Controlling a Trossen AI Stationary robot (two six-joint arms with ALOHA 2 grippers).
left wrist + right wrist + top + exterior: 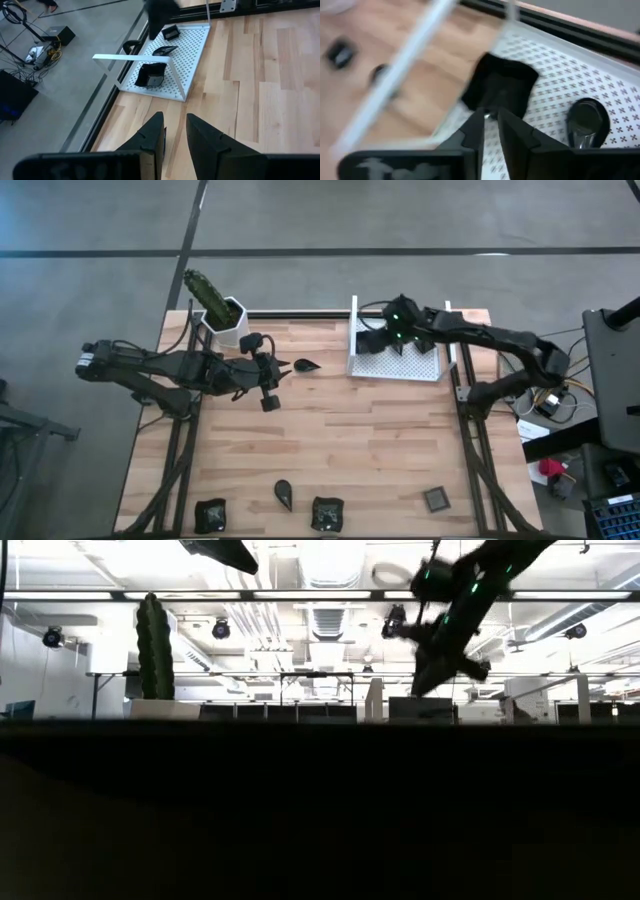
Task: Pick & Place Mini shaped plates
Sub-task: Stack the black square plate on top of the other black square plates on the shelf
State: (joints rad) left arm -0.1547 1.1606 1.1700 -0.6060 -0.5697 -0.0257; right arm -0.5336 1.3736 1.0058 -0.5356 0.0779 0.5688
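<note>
White tray (600,85) blurred; right gripper (490,122) above square plate (502,85), fingers narrowly parted, empty; left gripper (175,132) slightly spread.

My fingers (487,132) are matt black; the plates (501,87) gleam glossy; tray (195,47) perforated white metal; table (340,430) pale wood.
</note>
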